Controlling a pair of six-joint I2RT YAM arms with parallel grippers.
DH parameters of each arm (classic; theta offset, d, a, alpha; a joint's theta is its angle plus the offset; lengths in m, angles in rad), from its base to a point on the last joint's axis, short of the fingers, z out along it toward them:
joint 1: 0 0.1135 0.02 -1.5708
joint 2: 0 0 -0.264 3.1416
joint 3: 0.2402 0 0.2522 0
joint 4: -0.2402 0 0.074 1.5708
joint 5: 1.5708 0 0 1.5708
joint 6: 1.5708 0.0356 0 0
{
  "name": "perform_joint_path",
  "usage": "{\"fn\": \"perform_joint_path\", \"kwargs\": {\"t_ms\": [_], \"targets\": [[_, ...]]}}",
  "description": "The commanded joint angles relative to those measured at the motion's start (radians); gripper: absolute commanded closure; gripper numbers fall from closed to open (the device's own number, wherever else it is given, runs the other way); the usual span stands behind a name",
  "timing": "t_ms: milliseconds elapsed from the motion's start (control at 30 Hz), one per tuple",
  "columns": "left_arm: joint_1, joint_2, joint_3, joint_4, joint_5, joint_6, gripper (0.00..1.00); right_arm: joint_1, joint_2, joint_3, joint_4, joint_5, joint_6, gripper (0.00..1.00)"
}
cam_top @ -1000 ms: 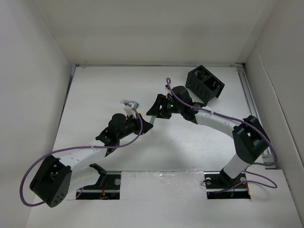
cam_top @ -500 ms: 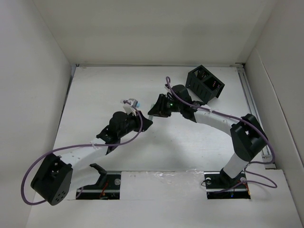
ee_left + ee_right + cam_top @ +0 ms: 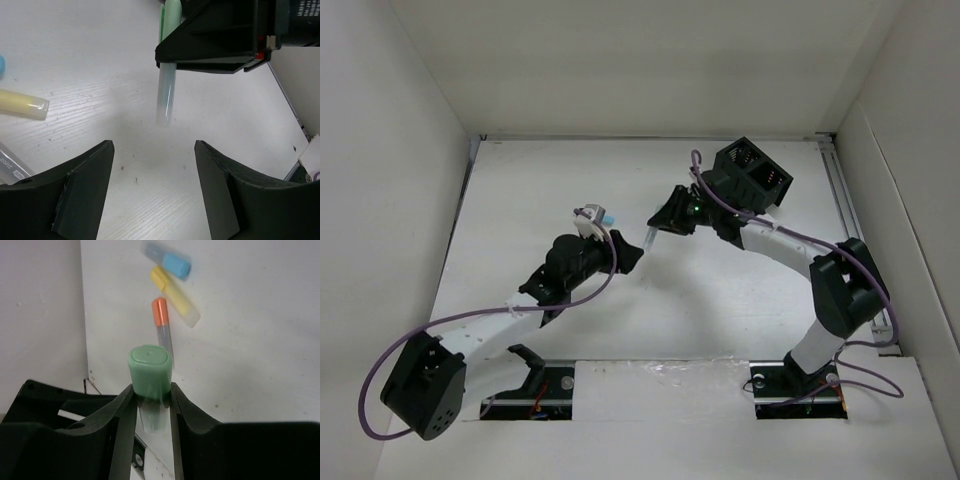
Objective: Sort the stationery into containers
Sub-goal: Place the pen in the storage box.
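- Green marker [image 3: 150, 371]: clamped between the fingers of the right gripper [image 3: 151, 407], green cap towards the wrist camera, clear body pointing away. In the left wrist view it juts out of the black jaws over bare table [image 3: 90, 60]; whether its tip touches the surface cannot be told.
- Right gripper: closed on the green marker, near the middle of the table, with its wrist just beside the organizer [image 3: 752, 178].
- Organizer: black mesh, at the far right of the table, tilted; its contents cannot be made out.
- Left gripper [image 3: 154, 147]: jaws spread wide, nothing between them, low over the table and facing the right gripper.
- Orange marker [image 3: 161, 326], yellow marker [image 3: 175, 297], blue marker [image 3: 167, 260]: lying loose on the table in a close group beyond the green marker, blue farthest from the right wrist camera, orange nearest.
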Motion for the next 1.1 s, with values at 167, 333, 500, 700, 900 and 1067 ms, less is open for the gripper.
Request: {"fn": "perform_joint_path", "kwargs": {"t_ms": [167,333,500,700,900,1067], "targets": [[-0.001,-0.069,0.045,-0.013,-0.166,0.029,0.38,-0.181,-0.127,-0.022,0.046,0.132,0.091,0.79],[0.012,-0.034,0.074,-0.093,-0.231,-0.007,0.38,-0.244,-0.192,0.030,-0.125,0.601,0.091,0.77],[0.034,-0.025,0.054,-0.093,-0.199,-0.036,0.38,-0.356,-0.192,0.099,-0.204,0.945,0.101,0.77],[0.034,-0.049,0.045,-0.083,-0.153,-0.036,0.39,-0.493,-0.137,0.180,-0.216,1.033,0.102,0.77],[0.034,-0.072,0.036,-0.093,-0.162,-0.036,0.39,-0.505,-0.007,0.294,-0.271,1.102,0.069,0.77],[0.034,-0.063,0.045,-0.116,-0.215,-0.036,0.40,-0.465,0.034,0.312,-0.271,1.119,0.049,0.77]]}}
